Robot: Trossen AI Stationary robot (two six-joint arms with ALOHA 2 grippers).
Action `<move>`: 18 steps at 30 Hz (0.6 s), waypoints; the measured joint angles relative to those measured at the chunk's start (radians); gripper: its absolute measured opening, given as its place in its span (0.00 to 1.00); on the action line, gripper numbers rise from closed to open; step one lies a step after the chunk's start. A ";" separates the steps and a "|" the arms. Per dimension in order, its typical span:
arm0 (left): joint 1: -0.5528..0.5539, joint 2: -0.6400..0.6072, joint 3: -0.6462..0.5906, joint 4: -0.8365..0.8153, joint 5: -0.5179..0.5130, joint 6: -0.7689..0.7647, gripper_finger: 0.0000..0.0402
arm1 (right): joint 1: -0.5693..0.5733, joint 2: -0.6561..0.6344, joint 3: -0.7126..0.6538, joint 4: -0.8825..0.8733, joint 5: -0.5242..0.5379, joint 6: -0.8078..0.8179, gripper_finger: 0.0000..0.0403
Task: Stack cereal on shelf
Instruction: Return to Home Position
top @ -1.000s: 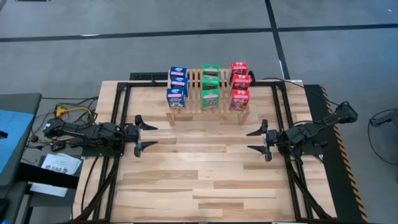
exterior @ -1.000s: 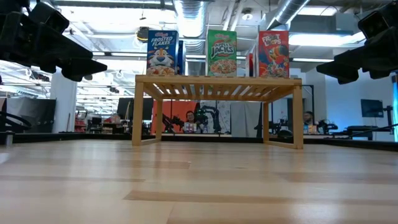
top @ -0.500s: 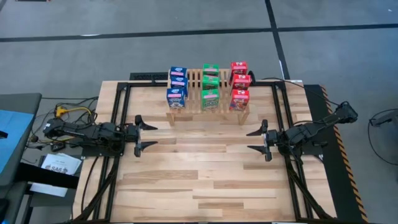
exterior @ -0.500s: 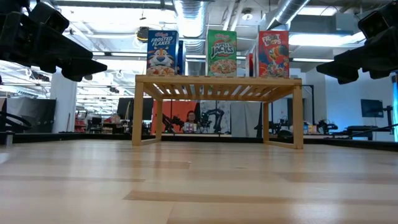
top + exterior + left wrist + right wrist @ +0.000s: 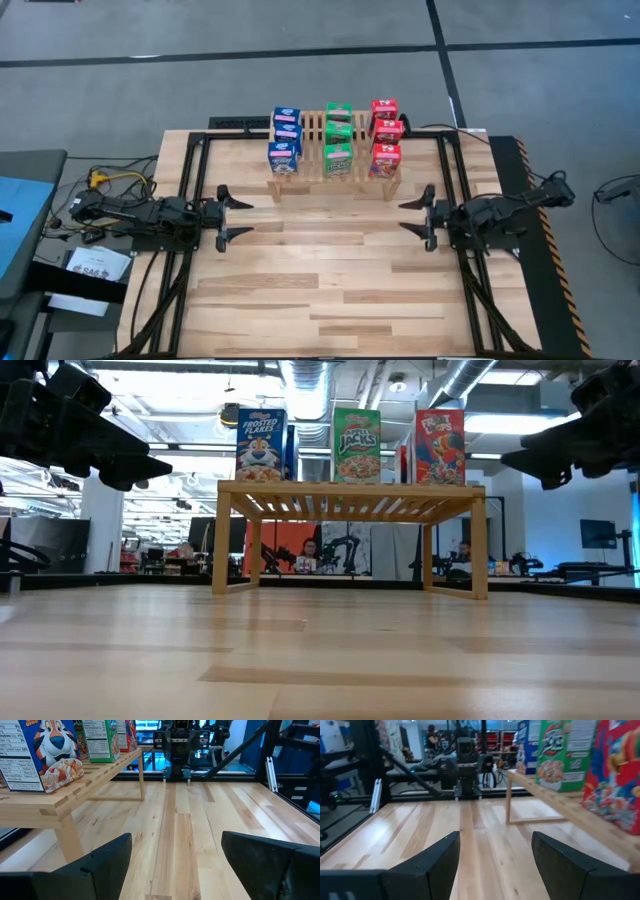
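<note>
Nine cereal boxes (image 5: 338,157) stand on the shelf (image 5: 312,126) in blue, green and red rows at the tabletop's (image 5: 320,290) far side; stacking looks complete. The left gripper (image 5: 227,214) and right gripper (image 5: 412,217) hang wide open and empty, with only parking apparently left.

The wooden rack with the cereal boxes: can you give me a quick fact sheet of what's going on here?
Shelf: slatted wooden rack at the table's far side
Blue boxes: three in a row, left arm's side of the rack
Green boxes: three in a row, middle
Red boxes: three in a row, right arm's side
Left gripper: open, empty, above the table
Right gripper: open, empty, above the table
</note>
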 joint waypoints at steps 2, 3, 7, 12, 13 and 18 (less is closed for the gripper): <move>0.000 0.000 0.000 0.000 0.000 0.000 0.74 | -0.017 -0.013 0.000 0.000 0.000 0.000 0.67; 0.000 0.000 0.000 0.000 0.000 0.000 0.74 | -0.026 -0.021 0.000 0.000 0.000 0.000 0.67; 0.000 0.000 0.000 0.000 0.000 0.000 0.74 | -0.055 -0.054 0.000 0.001 0.000 0.000 0.67; 0.000 0.000 0.000 0.000 0.000 0.000 0.74 | -0.074 -0.098 0.000 0.001 0.000 0.000 0.67; 0.000 0.000 0.000 0.000 0.000 0.000 0.74 | -0.074 -0.099 0.000 0.002 0.000 0.000 0.67; 0.000 0.000 0.000 0.000 0.000 0.000 0.74 | -0.067 -0.097 0.000 0.001 0.000 0.000 0.67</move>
